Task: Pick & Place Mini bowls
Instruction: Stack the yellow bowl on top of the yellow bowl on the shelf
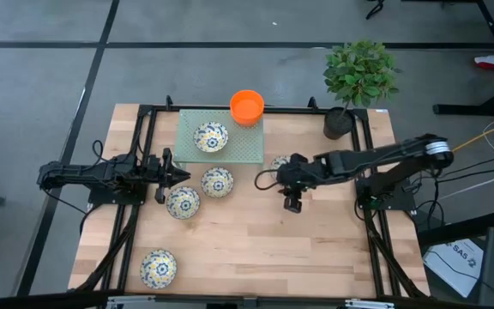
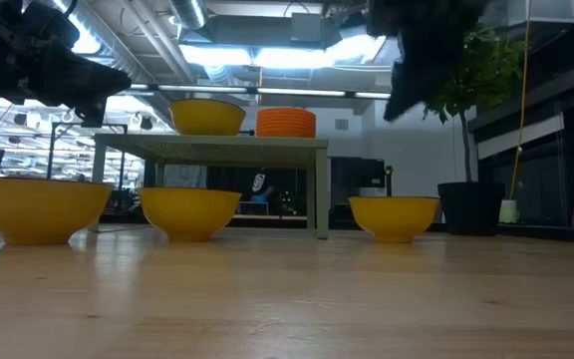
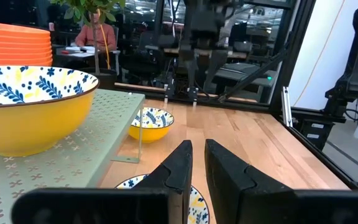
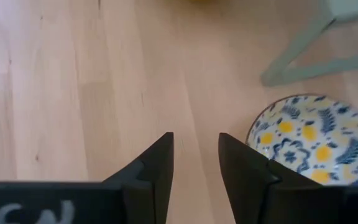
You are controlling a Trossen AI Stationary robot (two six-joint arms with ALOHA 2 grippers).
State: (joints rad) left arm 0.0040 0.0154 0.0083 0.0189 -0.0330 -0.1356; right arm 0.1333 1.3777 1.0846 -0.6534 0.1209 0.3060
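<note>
— 1 patterned bowl [image 1: 211, 137] and your orange stack [image 1: 247, 106] sit on the rack [image 1: 247, 148]; 4 wait on the desk [image 1: 316, 249].
— Pincers?
— Your right pincer [image 1: 292, 204] hangs empty, part open; left pincer [image 1: 163, 176] nearly closed, empty.

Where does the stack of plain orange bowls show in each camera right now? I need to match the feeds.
High view: the orange bowl stack sits at the far edge of the green raised rack, top centre.
Low view: the stack stands on top of the rack, centre.
Left wrist view: the stack is at the upper left, behind a patterned bowl.
Right wrist view: not in it.
Shared landmark: the green rack.
</note>
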